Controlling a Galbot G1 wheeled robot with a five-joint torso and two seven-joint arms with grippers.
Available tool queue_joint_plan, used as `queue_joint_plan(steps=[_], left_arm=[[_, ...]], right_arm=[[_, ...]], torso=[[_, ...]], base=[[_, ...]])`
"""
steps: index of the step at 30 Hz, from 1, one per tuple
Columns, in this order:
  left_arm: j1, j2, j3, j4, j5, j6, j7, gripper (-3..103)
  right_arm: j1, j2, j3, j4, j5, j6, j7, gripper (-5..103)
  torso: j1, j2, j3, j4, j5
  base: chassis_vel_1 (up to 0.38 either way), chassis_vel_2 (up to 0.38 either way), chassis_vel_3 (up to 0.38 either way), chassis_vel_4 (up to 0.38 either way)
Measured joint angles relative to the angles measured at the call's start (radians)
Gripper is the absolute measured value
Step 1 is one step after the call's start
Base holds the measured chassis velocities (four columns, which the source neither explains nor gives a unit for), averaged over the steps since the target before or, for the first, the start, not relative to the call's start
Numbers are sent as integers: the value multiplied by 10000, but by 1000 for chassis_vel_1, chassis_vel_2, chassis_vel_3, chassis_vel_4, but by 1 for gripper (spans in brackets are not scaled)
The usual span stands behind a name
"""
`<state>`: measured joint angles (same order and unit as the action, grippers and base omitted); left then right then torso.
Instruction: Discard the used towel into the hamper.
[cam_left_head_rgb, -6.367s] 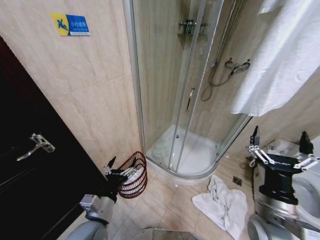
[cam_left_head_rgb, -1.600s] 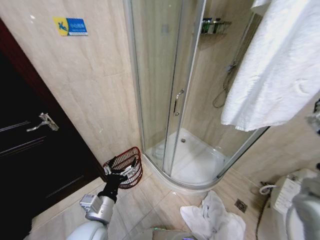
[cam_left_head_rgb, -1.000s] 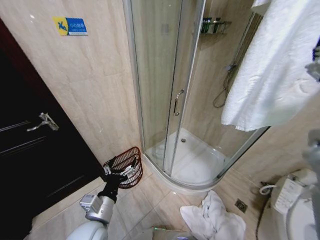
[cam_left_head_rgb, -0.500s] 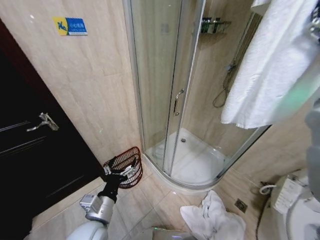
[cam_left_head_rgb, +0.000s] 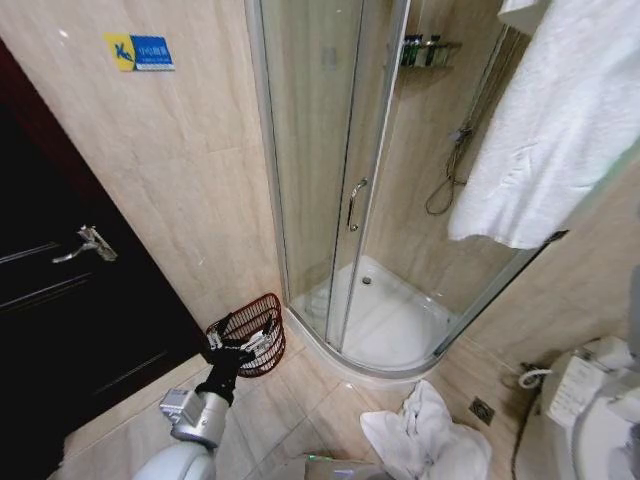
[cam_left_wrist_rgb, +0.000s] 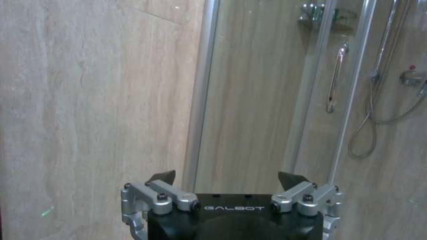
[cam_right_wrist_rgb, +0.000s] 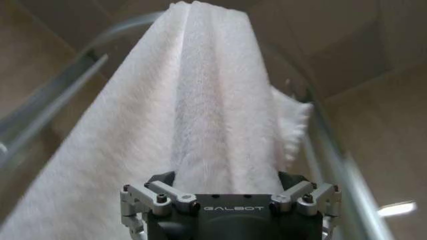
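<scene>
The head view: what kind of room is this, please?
Most likely a bathroom, perhaps in a hotel. A glass shower cabin with a hose stands in the corner, a white towel hangs high at the right, another towel lies on the tiled floor, and a small hamper stands by the wall.

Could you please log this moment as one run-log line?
phase: reaching hung towel | right gripper: open around towel | left gripper: open, low beside hamper | hamper: no towel inside

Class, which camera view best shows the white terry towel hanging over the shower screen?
The head view: the white terry towel hangs draped over the shower screen's top, showing its length. The right wrist view gives a close-up of its folds between the right gripper's open fingers. The left wrist view faces the wall.
</scene>
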<state>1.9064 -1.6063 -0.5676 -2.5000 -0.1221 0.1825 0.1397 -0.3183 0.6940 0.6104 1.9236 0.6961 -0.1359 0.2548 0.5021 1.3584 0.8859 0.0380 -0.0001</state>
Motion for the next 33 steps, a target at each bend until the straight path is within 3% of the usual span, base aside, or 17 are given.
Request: queue_joint_plan(steps=[4,13,27,33], left_arm=[[0,2,0,0,0,0,0,100],[0,1,1,-1,0,0,0,100],[1,1,0,0,0,0,0,100],[0,1,0,0,0,0,0,100]], right_arm=[[1076,60,-923,-290,737,28,-10,100],[3183,680,-3299,-447,638,49,188,100],[4635,1439,-4416,-488,832,-69,480,100],[4813,2074,-4729,-618,1038,-76,483,100]], torso=[[0,1,0,-1,-4],[1,1,0,-1,-3],[1,1,0,-4,1],[1,1,0,-2,0]], base=[[0,0,0,0],[0,0,0,0],[0,0,0,0],[0,0,0,0]])
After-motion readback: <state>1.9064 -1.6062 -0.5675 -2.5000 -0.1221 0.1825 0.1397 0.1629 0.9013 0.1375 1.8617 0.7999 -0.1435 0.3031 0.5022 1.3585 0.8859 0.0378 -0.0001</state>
